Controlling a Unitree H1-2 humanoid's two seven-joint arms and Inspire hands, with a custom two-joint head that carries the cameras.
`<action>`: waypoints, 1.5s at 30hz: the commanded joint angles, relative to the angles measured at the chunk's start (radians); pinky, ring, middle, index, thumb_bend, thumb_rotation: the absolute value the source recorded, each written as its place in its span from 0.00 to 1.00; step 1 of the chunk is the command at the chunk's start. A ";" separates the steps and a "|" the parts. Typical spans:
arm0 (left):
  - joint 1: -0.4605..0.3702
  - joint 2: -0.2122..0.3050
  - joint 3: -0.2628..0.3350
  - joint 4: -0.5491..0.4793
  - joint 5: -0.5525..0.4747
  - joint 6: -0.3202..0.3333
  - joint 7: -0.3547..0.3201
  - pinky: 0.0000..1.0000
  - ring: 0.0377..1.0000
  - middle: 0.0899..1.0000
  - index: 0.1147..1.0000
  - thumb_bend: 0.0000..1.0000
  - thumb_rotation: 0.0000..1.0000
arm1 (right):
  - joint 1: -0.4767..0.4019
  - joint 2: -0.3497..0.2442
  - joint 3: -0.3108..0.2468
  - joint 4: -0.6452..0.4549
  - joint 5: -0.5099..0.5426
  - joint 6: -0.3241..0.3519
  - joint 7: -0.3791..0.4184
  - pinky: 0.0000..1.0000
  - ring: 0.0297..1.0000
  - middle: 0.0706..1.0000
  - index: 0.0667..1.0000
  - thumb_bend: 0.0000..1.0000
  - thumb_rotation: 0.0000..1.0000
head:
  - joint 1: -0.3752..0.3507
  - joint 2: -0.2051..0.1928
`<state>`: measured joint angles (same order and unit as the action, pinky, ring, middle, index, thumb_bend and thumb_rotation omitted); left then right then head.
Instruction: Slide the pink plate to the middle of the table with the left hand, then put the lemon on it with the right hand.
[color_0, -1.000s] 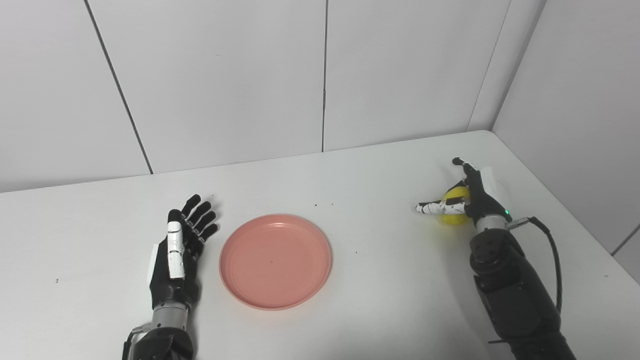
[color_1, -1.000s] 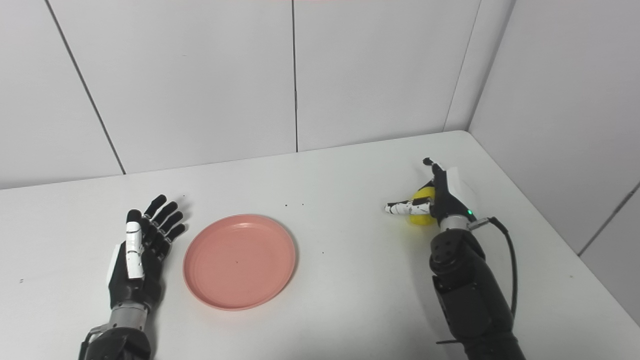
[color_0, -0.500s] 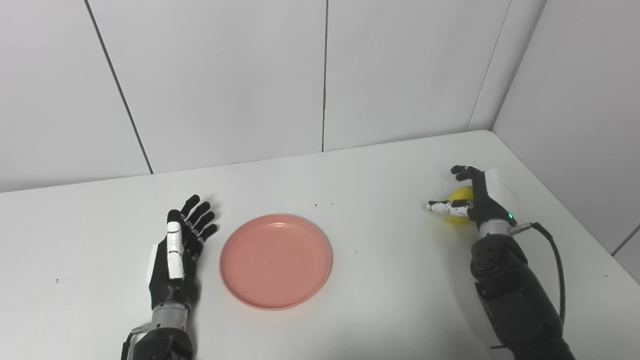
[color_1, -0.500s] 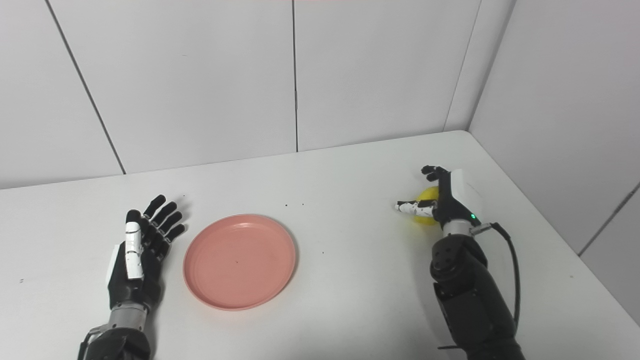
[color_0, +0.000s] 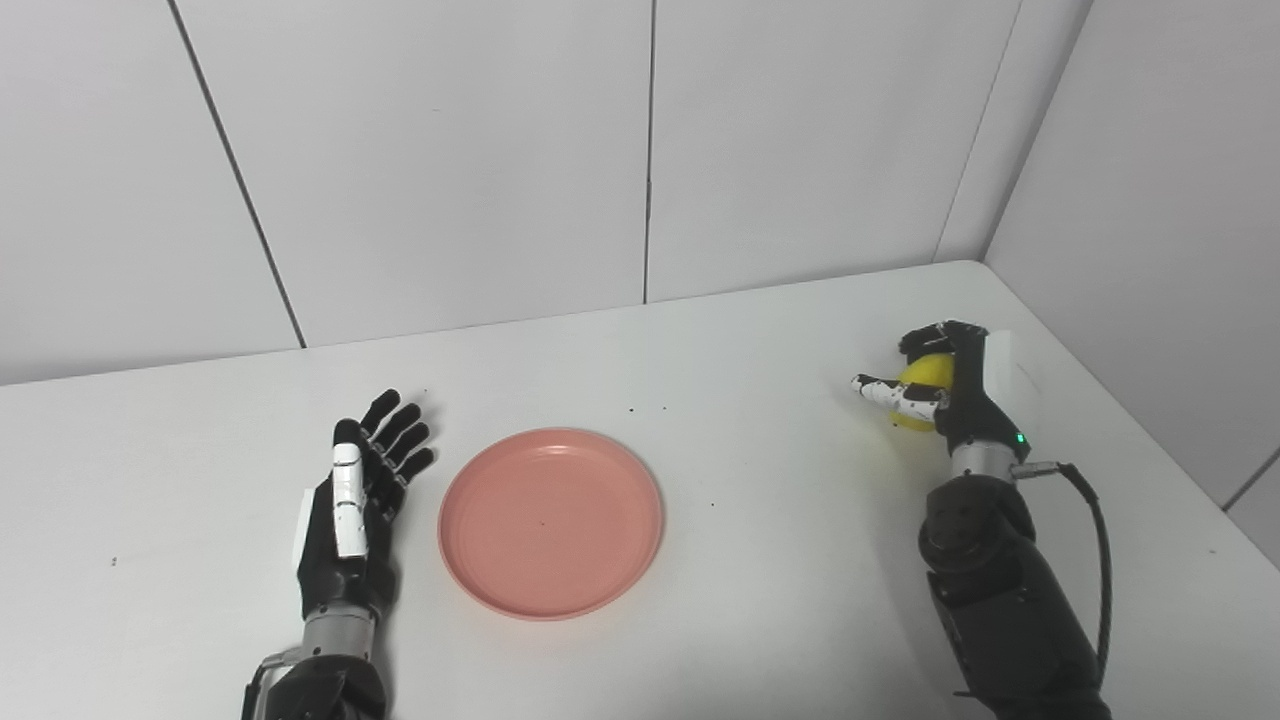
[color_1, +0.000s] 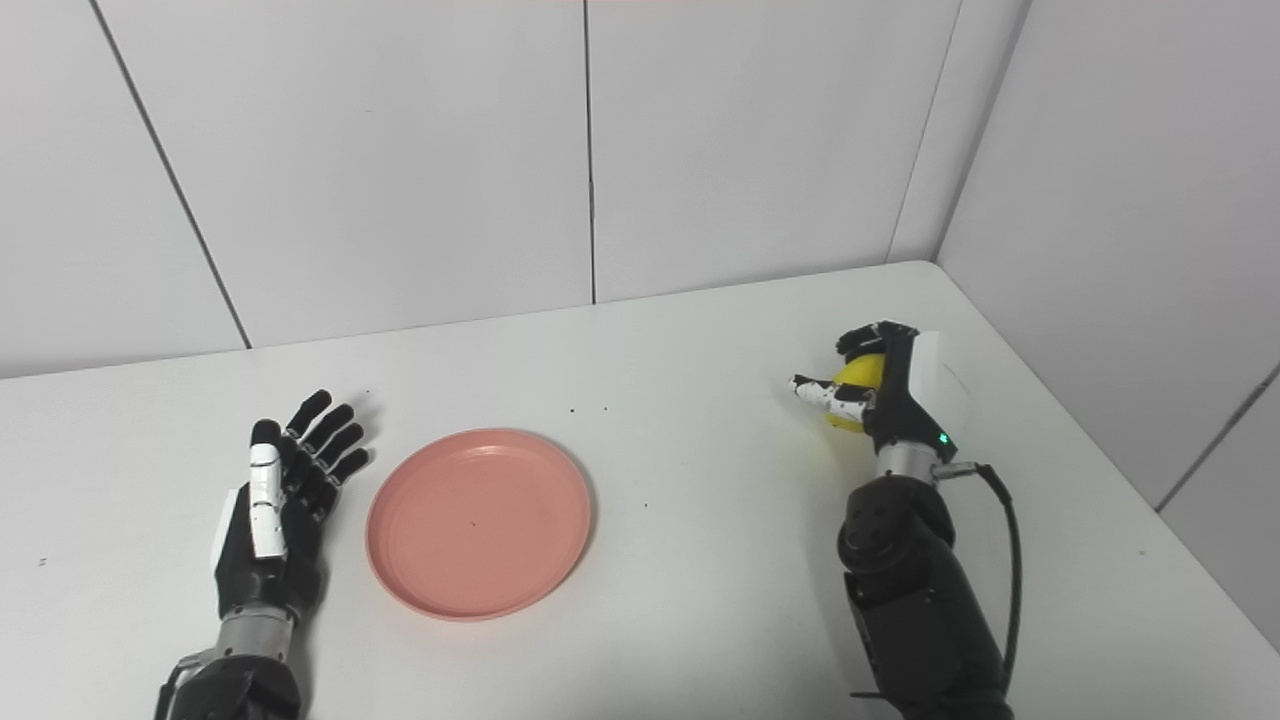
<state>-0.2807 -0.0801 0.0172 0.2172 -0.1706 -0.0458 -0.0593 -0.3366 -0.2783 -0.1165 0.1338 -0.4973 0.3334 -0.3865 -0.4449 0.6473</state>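
1. I take the pink plate (color_0: 551, 523) as my landmark. It lies flat on the white table (color_0: 760, 560), roughly mid-table and a little toward the left side, so I judge the slide step finished or close enough.

2. My left hand (color_0: 352, 505) lies just beside the plate's left rim, not touching it. Its fingers are spread and straight and it holds nothing, so I read it as idle and waiting.

3. The step in hand is the lemon pickup. The lemon (color_0: 922, 388) is well to the right of the plate and farther back, near the table's right edge.

4. My right hand (color_1: 880, 385) is wrapped around the lemon: dark fingers curl over its top and far side, and the thumb crosses its front. I read this as a closed grasp on the fruit. I cannot tell for sure whether the lemon is clear of the table or resting on it.

5. The next move, as I judge it, calls for a clean lift, then a carry leftward and nearer until the lemon is over the plate's centre, then lowering before I let the fingers spread.

6. The risk I see: a round fruit may roll off the shallow rim if released off-centre or from too high.
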 joint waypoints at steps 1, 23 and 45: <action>-0.003 -0.003 -0.001 -0.007 0.006 0.004 0.003 0.83 0.84 0.83 0.80 0.53 1.00 | -0.039 -0.013 -0.008 -0.047 -0.007 -0.070 -0.038 0.34 0.41 0.47 0.38 0.50 0.00 | 0.002 -0.001; 0.007 -0.006 -0.016 -0.027 0.024 0.010 0.001 0.83 0.84 0.83 0.81 0.53 1.00 | -0.003 0.122 0.152 -0.240 0.017 -0.168 0.054 0.33 0.41 0.48 0.39 0.49 0.00 | 0.035 0.009; 0.023 -0.028 -0.070 -0.077 0.062 0.045 0.009 0.89 0.89 0.87 0.86 0.52 1.00 | -0.012 0.224 0.346 -0.237 -0.052 -0.217 0.161 0.34 0.40 0.46 0.48 0.49 0.00 | 0.216 0.026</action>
<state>-0.2524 -0.0931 -0.0441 0.1674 -0.1175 -0.0042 -0.0521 -0.3161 -0.0564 0.2223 -0.0716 -0.5301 0.1652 -0.2304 -0.2288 0.6750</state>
